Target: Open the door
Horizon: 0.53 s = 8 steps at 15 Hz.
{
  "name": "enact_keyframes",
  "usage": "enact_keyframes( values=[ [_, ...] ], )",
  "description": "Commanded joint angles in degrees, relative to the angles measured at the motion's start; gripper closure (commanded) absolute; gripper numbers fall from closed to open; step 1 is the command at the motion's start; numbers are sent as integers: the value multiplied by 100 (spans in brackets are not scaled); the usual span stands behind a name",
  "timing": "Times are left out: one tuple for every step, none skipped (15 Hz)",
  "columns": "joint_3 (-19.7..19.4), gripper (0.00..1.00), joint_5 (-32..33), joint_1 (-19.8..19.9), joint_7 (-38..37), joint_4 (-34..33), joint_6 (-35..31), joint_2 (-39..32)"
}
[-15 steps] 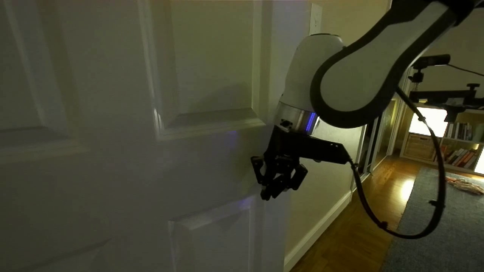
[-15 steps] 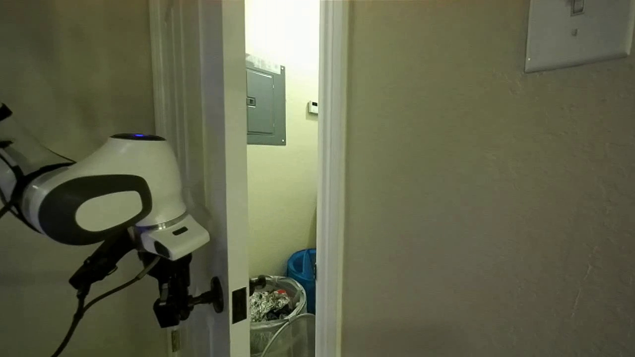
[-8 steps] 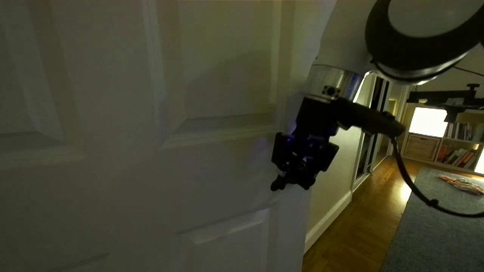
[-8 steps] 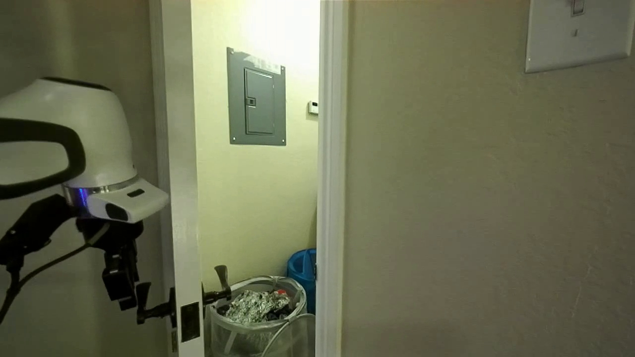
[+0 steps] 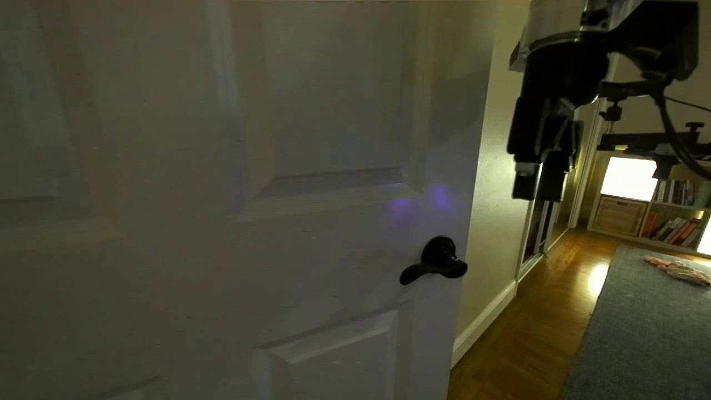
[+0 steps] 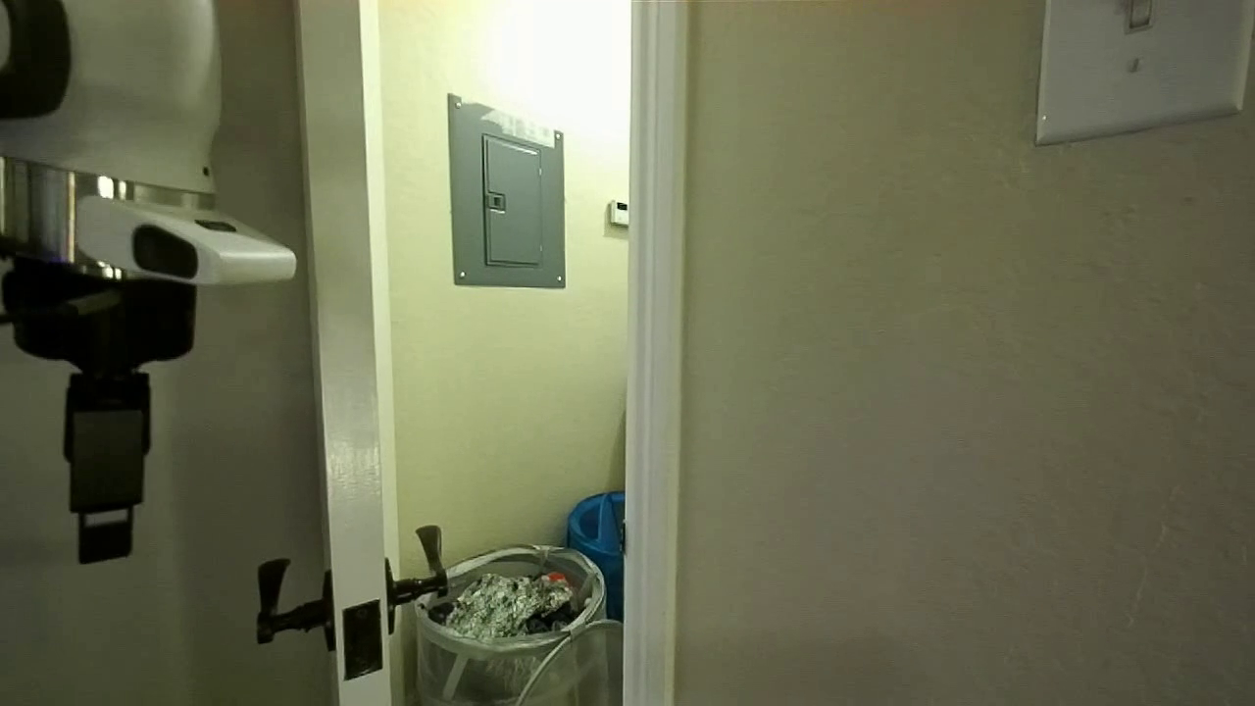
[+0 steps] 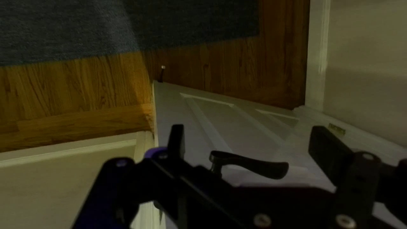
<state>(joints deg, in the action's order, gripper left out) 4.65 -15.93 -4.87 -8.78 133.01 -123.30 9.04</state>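
Note:
The white panelled door [image 5: 322,244] stands partly open; its edge [image 6: 345,373] shows in an exterior view with a wide gap to the frame. Its black lever handle [image 5: 439,261] is free of my gripper. Raised above the handle and away from the door face, my gripper [image 5: 536,194] points downward. In the wrist view the gripper [image 7: 248,128] has its fingers spread wide with nothing held. The lever [image 7: 254,163] shows beyond the gap between them, apart from both; part of its base is hidden behind the gripper body.
Through the doorway are a mesh bin [image 6: 510,647] with crumpled foil, a blue bin [image 6: 596,534] and a grey electrical panel [image 6: 510,196]. The door frame [image 6: 655,353] borders the gap. A wall [image 5: 500,222] lies behind the door, and a rug [image 5: 639,328] covers part of the wooden floor.
One second ago my gripper was shut at the lever. The door has swung wider, mostly in the first half second. My gripper has opened, left the handle and risen away from the door.

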Motion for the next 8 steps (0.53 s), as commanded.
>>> enact_keyframes(
  values=[
    [-233,0,244,173,425,122,1030,660],
    [-296,0,279,213,524,95,1239,754],
    [-344,0,327,261,574,104,1331,835],
    [-398,0,339,292,663,82,1445,895],
    [-427,0,364,326,682,103,1461,936],
    [-354,0,262,273,564,-12,1282,701],
    [-373,0,264,293,578,-15,1290,725],
    [-371,0,263,291,578,-17,1286,718]
  ],
)
